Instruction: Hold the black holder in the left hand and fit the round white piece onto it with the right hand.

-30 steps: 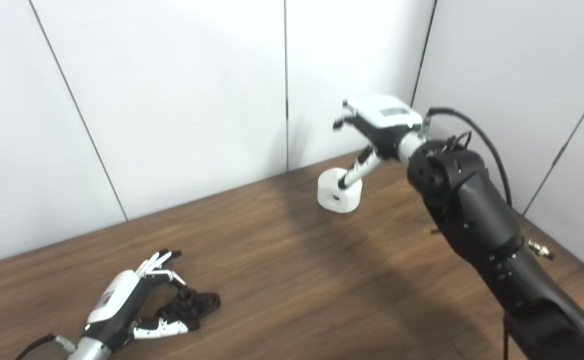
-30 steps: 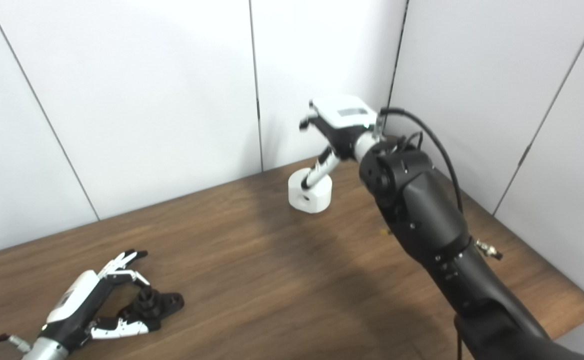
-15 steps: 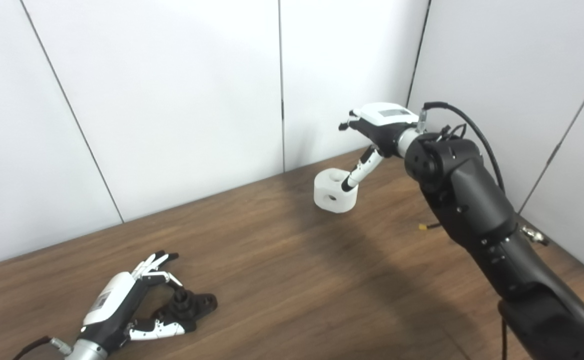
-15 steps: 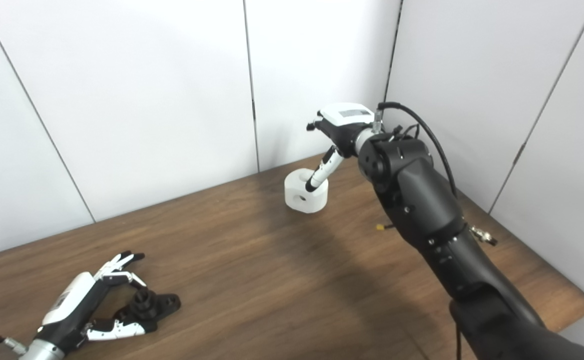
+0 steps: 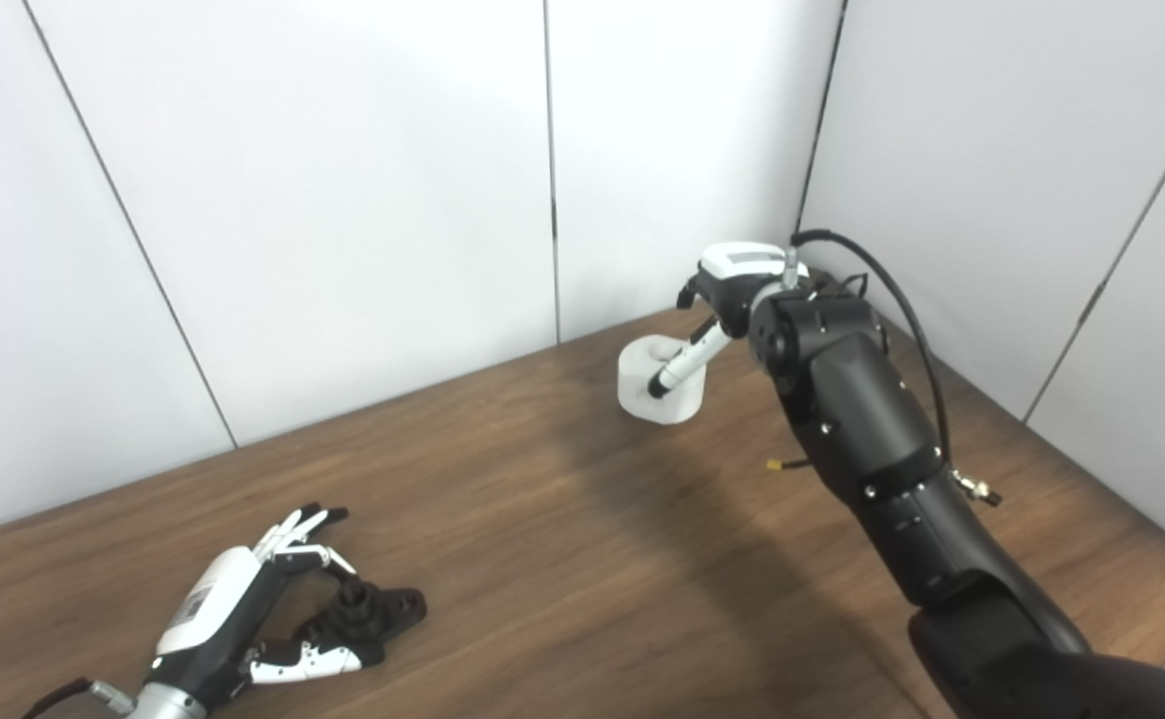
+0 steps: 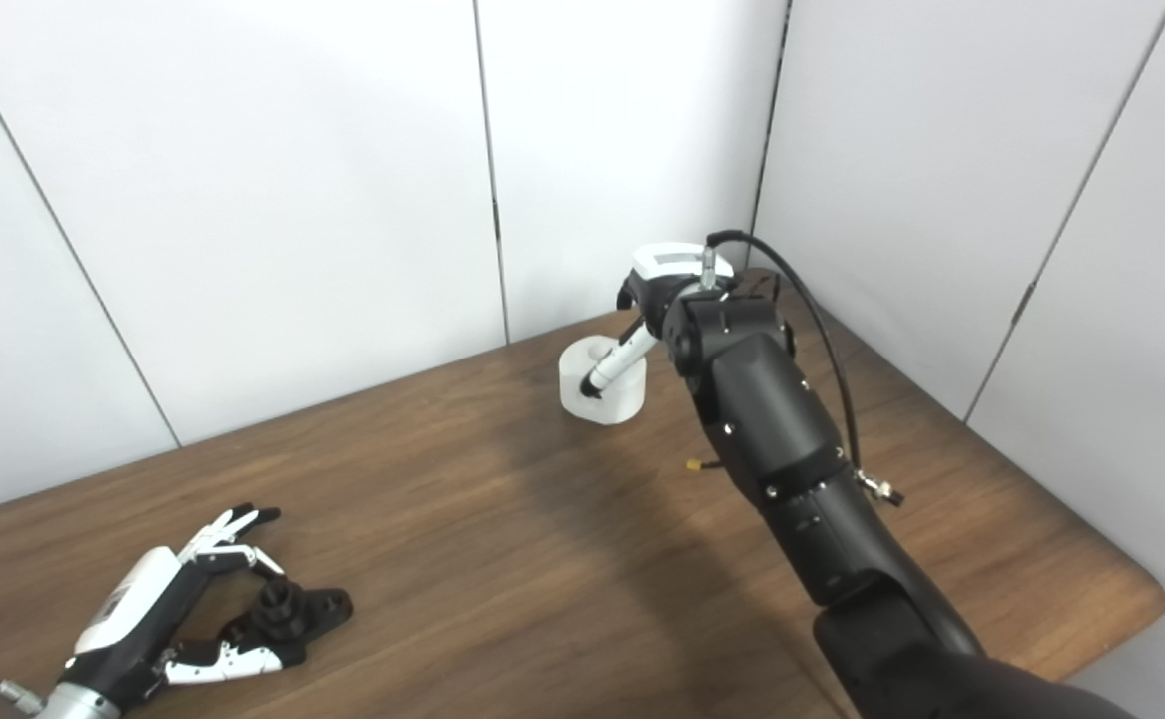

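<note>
Two white panelled walls (image 5: 342,200) meet in a corner behind a dark brown wood-grain surface (image 5: 582,559). Reaching far toward that corner, the black right arm ends in a right hand (image 5: 712,310) whose thumb lies across the round white piece (image 5: 657,384); whether it grips it I cannot tell. That piece sits on the surface, hollow facing up. Near the front-left edge the left hand (image 5: 243,619) rests low, fingers spread around the black holder (image 5: 367,614), which lies flat, long axis running left to right.
</note>
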